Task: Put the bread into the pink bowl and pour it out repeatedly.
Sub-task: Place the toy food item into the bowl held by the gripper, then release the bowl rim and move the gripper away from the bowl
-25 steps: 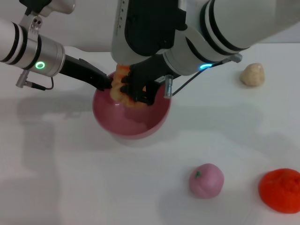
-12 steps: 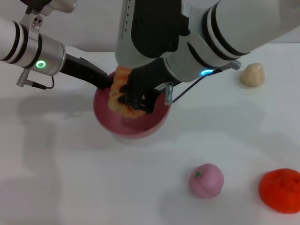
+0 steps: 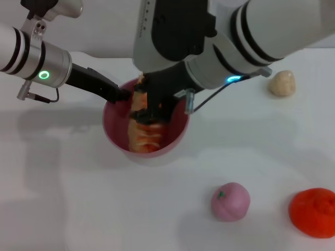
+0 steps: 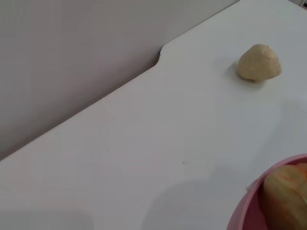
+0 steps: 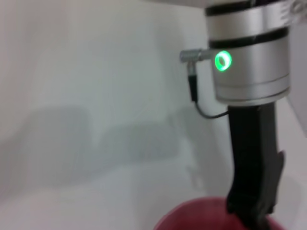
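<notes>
One bread (image 3: 145, 133) in one pink bowl (image 3: 177, 137); right gripper (image 3: 149, 109) releases bread; left gripper (image 3: 121, 94) pinches rim; bowl partly hidden.

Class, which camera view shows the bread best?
The head view: the bread shows along its striped length inside the bowl, under the right gripper. The left wrist view catches only one end at the frame's corner. The right wrist view shows none.

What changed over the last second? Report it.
The right gripper began to open and let go of the bread, which now lies lengthwise inside the pink bowl. The left gripper stayed at the bowl's rim; the other toys did not move.
</notes>
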Available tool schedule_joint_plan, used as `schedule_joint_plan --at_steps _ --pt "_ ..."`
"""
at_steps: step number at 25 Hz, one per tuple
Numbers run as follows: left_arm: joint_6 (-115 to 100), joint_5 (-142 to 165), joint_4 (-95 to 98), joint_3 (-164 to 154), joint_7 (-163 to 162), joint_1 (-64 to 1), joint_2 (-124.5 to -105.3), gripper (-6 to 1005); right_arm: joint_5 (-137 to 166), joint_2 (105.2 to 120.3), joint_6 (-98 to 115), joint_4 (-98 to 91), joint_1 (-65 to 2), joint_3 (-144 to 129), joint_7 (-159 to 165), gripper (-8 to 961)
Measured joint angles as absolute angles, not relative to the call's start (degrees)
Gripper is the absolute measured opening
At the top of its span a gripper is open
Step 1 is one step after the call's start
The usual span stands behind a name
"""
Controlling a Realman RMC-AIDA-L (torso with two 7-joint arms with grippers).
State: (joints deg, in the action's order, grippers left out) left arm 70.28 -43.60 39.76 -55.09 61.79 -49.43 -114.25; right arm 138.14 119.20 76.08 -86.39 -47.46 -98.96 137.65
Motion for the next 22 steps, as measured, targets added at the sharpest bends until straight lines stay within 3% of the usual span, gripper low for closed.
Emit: schedule_joint_plan --at_steps 7,12,22 --pt "70.52 -43.59 39.62 -55.11 61.78 -49.11 -114.08 42 138.22 119.74 67.07 -99.34 -38.36 -96.75 134.42 500" --pt "71.44 -43.60 39.86 -56.37 61.44 -49.04 -114.07 43 137.97 119.84 55.09 -102.45 -31.19 -94.69 133.04 494" --pt "72.30 -39.77 39.82 -57.51 59.64 -49.99 -114.82 43 137.96 119.88 26.54 -92.05 -23.99 -91.86 128.24 494"
